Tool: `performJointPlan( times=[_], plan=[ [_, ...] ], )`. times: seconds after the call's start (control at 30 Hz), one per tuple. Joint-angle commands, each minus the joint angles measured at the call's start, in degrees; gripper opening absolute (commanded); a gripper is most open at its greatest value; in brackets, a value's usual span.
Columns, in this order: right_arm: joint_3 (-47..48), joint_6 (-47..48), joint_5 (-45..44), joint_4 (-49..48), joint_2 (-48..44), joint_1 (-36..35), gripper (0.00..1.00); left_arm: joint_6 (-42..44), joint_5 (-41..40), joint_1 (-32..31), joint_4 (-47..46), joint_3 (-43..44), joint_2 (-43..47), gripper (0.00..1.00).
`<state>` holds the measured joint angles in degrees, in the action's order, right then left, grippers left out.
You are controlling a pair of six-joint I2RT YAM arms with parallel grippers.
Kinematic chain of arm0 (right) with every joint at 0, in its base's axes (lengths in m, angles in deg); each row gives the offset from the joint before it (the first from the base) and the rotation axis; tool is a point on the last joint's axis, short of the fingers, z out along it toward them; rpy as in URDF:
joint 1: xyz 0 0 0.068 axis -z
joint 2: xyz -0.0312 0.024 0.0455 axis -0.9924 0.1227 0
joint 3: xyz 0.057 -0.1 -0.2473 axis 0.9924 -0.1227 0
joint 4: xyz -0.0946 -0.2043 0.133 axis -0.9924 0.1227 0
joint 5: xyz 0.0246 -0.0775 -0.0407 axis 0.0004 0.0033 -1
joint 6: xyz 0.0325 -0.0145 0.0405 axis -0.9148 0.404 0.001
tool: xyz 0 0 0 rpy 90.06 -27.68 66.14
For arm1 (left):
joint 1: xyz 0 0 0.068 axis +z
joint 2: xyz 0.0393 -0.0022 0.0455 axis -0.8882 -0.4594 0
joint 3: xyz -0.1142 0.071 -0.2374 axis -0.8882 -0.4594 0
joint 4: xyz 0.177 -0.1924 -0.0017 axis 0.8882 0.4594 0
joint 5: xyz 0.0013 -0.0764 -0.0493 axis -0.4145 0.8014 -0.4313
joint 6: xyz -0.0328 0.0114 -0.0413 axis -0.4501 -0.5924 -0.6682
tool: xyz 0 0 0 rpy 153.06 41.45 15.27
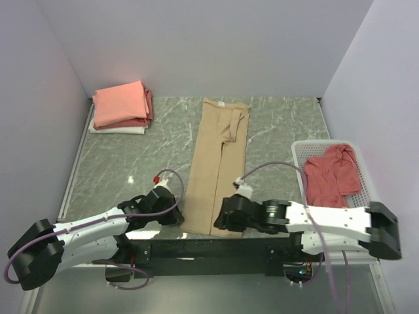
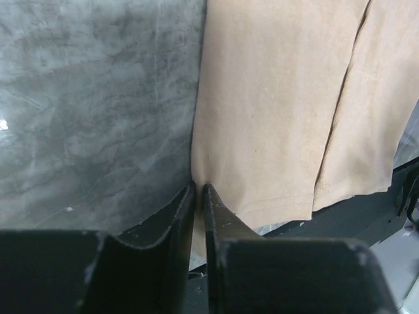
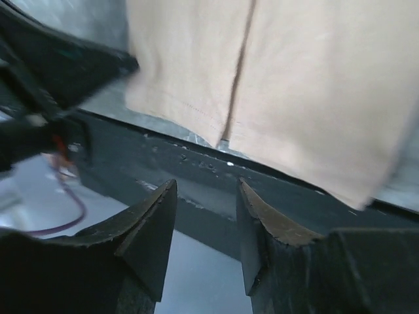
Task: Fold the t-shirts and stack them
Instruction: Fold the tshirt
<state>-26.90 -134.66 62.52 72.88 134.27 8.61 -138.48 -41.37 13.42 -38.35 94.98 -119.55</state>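
Note:
A tan t-shirt (image 1: 216, 163) lies in the middle of the table as a long narrow strip, neck label at the far end. At its near left corner my left gripper (image 1: 181, 218) is shut, the tan t-shirt's (image 2: 275, 118) edge pinched between its jaws (image 2: 198, 191). My right gripper (image 1: 220, 222) is moving above the middle of the near end with its jaws open and nothing between them (image 3: 207, 184); the tan hem (image 3: 314, 85) lies just beyond the fingertips. A folded stack (image 1: 121, 108) at the back left has a salmon-pink shirt on top, with red and white below.
A white slatted basket (image 1: 298, 154) at the right holds a crumpled dusty red t-shirt (image 1: 334, 173). A black mounting bar (image 1: 216, 248) runs along the near table edge under both grippers. Walls close in the left, back and right sides.

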Motion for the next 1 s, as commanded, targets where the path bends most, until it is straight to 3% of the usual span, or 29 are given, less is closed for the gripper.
performJointPlan(
  times=[0.0, 0.23, 0.4, 0.73, 0.97],
  plan=[
    [-4.0, -2.3, -4.1, 8.7, -9.7, 2.8, 0.48, -0.6, -0.7, -1.5, 3.2, -1.2, -1.6, 0.17],
    [-12.9, -3.7, -1.0, 17.5, -28.4, 9.1, 0.45, -1.8, -0.7, -3.4, 3.4, -1.6, -1.3, 0.07],
    [-15.5, -5.4, -0.9, 21.4, -31.1, 10.3, 0.43, -2.4, -0.7, -4.6, 4.7, -1.4, -0.2, 0.02],
    [-22.9, -4.6, 4.4, 9.3, -28.3, 14.1, 0.42, -2.5, -0.7, -4.9, 6.3, -1.1, 1.3, 0.01],
    [-25.0, -6.8, 4.0, 9.6, -32.8, 14.1, 0.41, -2.5, -0.7, -5.1, 6.3, -1.1, 1.3, 0.05]
  ],
)
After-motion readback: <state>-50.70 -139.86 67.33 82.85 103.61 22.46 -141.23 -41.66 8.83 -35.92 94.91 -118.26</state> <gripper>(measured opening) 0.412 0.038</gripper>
